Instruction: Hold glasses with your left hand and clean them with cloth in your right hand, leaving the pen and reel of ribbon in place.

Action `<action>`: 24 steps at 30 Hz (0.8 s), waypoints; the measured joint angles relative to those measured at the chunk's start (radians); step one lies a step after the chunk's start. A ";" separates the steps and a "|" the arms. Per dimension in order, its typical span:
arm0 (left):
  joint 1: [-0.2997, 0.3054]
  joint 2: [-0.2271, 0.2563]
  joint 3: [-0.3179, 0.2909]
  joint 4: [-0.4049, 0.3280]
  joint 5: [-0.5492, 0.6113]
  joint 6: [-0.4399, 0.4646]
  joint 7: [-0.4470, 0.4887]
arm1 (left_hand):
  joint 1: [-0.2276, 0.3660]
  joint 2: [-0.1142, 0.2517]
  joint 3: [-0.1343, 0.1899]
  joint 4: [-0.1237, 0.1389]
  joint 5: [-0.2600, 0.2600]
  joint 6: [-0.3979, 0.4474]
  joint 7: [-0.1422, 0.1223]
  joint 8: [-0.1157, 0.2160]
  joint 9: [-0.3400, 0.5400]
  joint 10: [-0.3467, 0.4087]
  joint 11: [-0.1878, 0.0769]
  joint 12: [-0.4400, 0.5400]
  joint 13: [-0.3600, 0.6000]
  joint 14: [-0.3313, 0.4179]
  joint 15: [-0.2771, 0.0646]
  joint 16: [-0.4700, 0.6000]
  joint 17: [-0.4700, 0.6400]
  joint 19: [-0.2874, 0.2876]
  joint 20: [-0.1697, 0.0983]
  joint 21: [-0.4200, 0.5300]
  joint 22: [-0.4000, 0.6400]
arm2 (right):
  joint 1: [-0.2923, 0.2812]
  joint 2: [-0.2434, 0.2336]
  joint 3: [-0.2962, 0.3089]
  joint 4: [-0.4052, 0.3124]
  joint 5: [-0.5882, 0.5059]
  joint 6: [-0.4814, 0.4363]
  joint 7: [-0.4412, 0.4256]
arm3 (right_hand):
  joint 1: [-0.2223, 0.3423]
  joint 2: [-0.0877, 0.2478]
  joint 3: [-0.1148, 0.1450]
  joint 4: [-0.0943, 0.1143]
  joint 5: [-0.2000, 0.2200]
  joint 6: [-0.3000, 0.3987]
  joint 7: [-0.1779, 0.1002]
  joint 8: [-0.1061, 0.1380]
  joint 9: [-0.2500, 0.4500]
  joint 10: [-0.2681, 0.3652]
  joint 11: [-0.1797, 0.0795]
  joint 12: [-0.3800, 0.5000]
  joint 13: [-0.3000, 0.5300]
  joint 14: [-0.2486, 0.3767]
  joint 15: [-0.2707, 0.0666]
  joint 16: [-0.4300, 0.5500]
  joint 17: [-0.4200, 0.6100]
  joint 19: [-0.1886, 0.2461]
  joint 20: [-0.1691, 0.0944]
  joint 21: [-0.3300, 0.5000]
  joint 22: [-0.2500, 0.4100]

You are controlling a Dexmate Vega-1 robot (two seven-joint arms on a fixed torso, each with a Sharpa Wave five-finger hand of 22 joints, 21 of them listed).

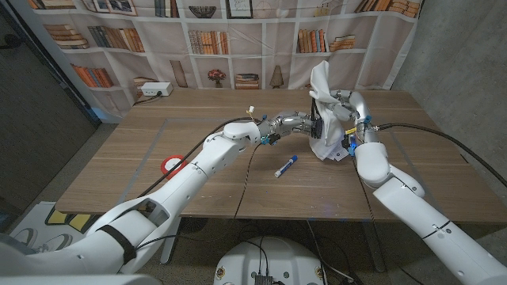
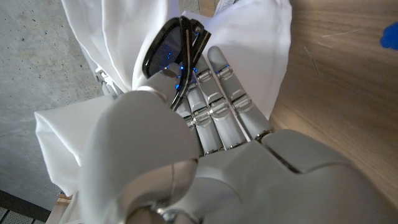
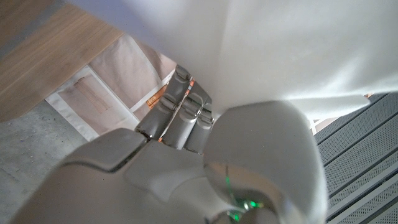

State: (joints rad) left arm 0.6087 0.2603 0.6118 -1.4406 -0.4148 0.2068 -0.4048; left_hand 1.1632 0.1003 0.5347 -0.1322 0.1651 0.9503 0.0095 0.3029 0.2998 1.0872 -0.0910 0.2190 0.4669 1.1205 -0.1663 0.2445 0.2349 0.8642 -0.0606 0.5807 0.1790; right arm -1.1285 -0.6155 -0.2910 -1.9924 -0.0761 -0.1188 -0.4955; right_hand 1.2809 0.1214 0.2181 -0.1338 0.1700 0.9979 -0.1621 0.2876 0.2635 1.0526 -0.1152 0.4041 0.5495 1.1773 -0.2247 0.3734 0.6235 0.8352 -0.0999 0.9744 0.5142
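My left hand (image 1: 305, 123) (image 2: 211, 118) holds the dark folded glasses (image 2: 177, 43) (image 1: 318, 127) above the middle of the table, pinched between thumb and fingers. The white cloth (image 1: 326, 111) (image 2: 249, 43) (image 3: 261, 43) is draped over and around the glasses, one end sticking up, the rest hanging to the table. My right hand (image 1: 347, 111) (image 3: 186, 124) grips the cloth from the right side and presses it against the glasses. A blue and white pen (image 1: 286, 165) lies on the wood in front of the hands. The red ribbon reel (image 1: 172, 165) sits at the table's left, beside my left forearm.
The wooden table (image 1: 198, 119) has free room at the back left and front right. A white box (image 1: 155, 89) stands at the far left edge against the bookshelf backdrop. Black cables run along both arms over the table.
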 measured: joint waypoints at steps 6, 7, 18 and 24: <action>0.006 0.008 -0.006 -0.014 0.000 0.003 0.006 | 0.000 0.000 0.005 0.000 0.000 0.000 0.000 -0.002 0.000 0.000 0.000 -0.001 0.000 0.000 0.000 0.000 0.000 0.000 0.000 0.000 0.000 | 0.015 0.004 -0.004 0.008 0.000 -0.007 0.009 | 0.000 0.000 0.000 0.000 0.000 0.000 0.000 0.000 0.000 0.000 0.000 0.000 0.000 0.000 0.000 -0.004 0.000 0.000 0.000 0.000 0.000; 0.006 0.008 -0.006 -0.015 0.000 0.003 0.007 | 0.000 0.000 0.005 0.000 0.000 0.000 0.000 -0.002 0.000 0.000 0.000 -0.001 0.000 0.000 0.000 0.000 0.000 0.000 0.000 0.000 0.000 | 0.015 0.005 -0.004 0.008 0.000 -0.008 0.009 | 0.000 0.000 0.000 0.000 0.000 0.000 0.000 0.000 0.000 0.000 0.000 0.000 -0.001 0.000 0.000 -0.004 0.000 0.000 0.000 0.000 0.000; 0.009 0.023 -0.029 -0.038 0.001 -0.025 0.028 | 0.000 0.000 0.005 0.000 0.000 0.000 0.000 -0.004 0.000 0.000 0.000 -0.001 0.000 0.000 0.000 -0.001 0.000 0.000 0.000 0.003 0.000 | -0.030 0.004 0.001 -0.029 -0.007 -0.027 -0.014 | 0.000 0.000 0.004 -0.004 0.000 0.000 0.000 0.000 0.004 0.000 0.000 -0.002 0.004 0.000 0.000 -0.008 0.000 -0.006 -0.001 0.000 -0.005; 0.001 0.023 -0.034 -0.034 -0.002 -0.045 0.031 | 0.000 0.000 0.005 0.000 0.001 0.000 0.000 -0.005 0.000 -0.002 0.002 -0.001 0.000 0.000 0.000 0.000 0.002 0.000 0.000 0.004 0.000 | -0.060 0.004 0.002 -0.057 -0.021 -0.040 -0.037 | 0.000 0.000 0.004 -0.004 0.000 0.000 0.000 0.000 0.001 0.000 0.000 -0.003 0.004 -0.009 0.001 -0.011 0.000 -0.009 0.002 0.000 -0.009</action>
State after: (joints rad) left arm 0.6095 0.2829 0.5776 -1.4749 -0.4167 0.1616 -0.3739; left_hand 1.1629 0.1000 0.5399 -0.1325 0.1662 0.9503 0.0095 0.2974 0.2997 1.0856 -0.0894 0.2184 0.4666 1.1205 -0.1663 0.2444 0.2370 0.8642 -0.0606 0.5845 0.1790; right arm -1.1885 -0.6113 -0.2893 -2.0492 -0.0970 -0.1588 -0.5324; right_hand 1.2808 0.1213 0.2223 -0.1381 0.1699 0.9979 -0.1621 0.2876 0.2647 1.0526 -0.1153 0.4010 0.5538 1.1681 -0.2234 0.3622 0.6233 0.8261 -0.0984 0.9743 0.5050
